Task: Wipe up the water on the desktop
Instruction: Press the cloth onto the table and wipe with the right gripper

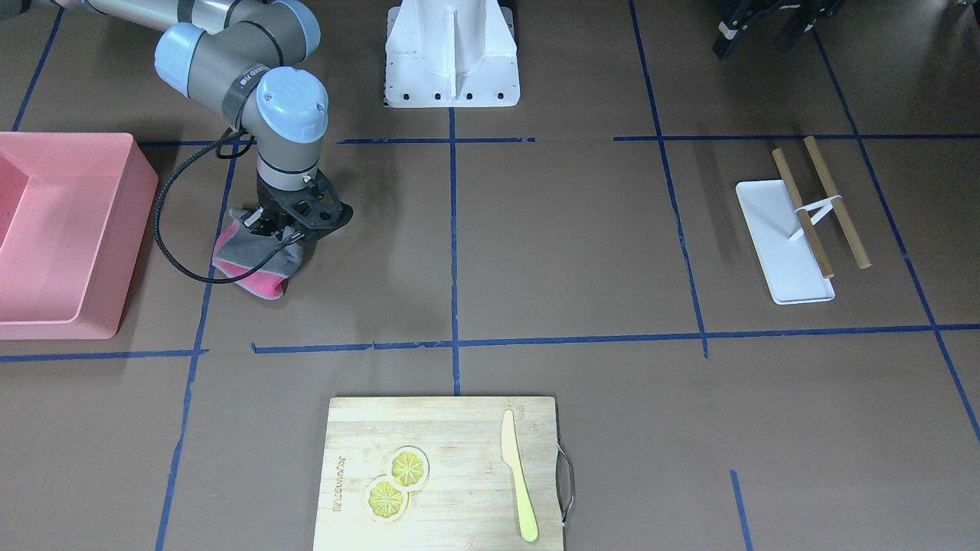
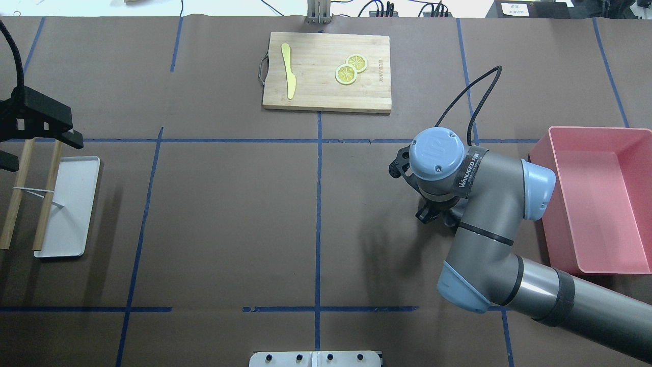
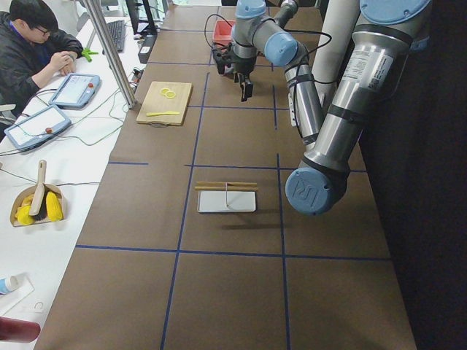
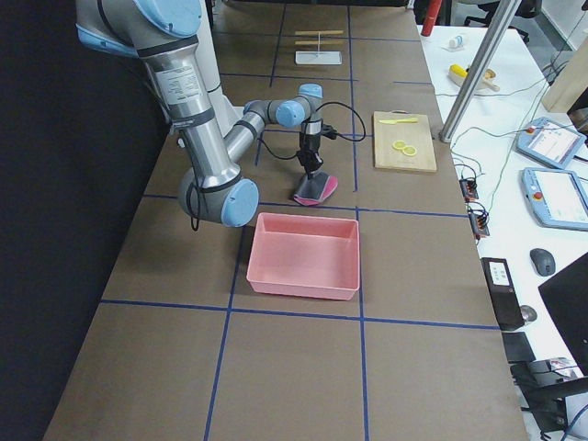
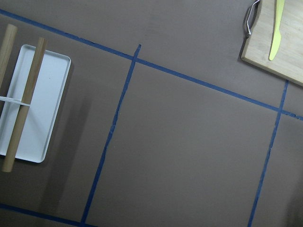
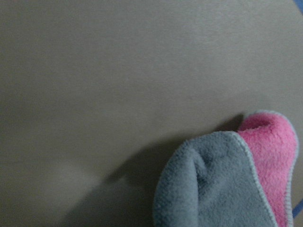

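The dark-brown desktop (image 1: 566, 245) with blue tape lines fills the views; I cannot make out any water on it. My right gripper (image 1: 285, 232) points down and is shut on a grey and pink cloth (image 1: 256, 268), whose lower part rests on the desktop beside the pink bin. The cloth also shows in the right wrist view (image 6: 227, 184) and the exterior right view (image 4: 315, 190). In the overhead view the right wrist hides the cloth. My left gripper (image 2: 30, 135) hangs high over the sticks and white tray, its fingers apart and empty.
A pink bin (image 1: 61, 229) stands close to the cloth. A bamboo cutting board (image 1: 444, 474) carries two lemon slices and a yellow knife (image 1: 517, 474). A white tray (image 1: 785, 241) with two tied wooden sticks (image 1: 834, 203) lies under the left arm.
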Controlling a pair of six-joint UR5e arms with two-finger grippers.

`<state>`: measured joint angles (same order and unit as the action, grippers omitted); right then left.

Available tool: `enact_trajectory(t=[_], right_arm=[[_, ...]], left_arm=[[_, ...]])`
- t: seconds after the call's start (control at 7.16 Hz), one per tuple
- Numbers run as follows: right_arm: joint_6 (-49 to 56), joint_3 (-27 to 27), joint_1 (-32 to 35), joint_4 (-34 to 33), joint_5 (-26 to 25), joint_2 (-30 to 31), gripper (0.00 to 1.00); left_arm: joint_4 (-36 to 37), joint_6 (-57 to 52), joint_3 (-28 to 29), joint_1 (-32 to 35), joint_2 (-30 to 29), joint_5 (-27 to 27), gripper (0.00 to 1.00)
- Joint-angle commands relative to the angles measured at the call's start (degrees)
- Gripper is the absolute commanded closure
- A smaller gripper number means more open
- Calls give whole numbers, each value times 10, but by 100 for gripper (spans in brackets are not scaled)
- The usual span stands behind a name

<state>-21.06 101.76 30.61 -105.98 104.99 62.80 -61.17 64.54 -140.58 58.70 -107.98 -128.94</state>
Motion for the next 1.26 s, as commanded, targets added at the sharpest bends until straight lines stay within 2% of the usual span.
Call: enact_trajectory(t=[0.0, 0.42, 0.56, 0.98, 1.12], right_arm=[[-5, -1, 0, 19, 98, -3, 98], [-12, 2, 1, 23, 200, -9, 94], [-26, 3, 0, 24, 217, -13, 94], [-40, 11, -11, 24, 228, -17, 99], [-69, 8, -11, 49, 222, -18, 99]], left_arm=[[1, -16, 1, 0, 5, 6, 0], [1, -16, -1, 0, 5, 11, 0], [1, -16, -3, 0, 5, 14, 0], [1, -16, -3, 0, 5, 14, 0], [1, -15, -3, -1, 5, 14, 0]])
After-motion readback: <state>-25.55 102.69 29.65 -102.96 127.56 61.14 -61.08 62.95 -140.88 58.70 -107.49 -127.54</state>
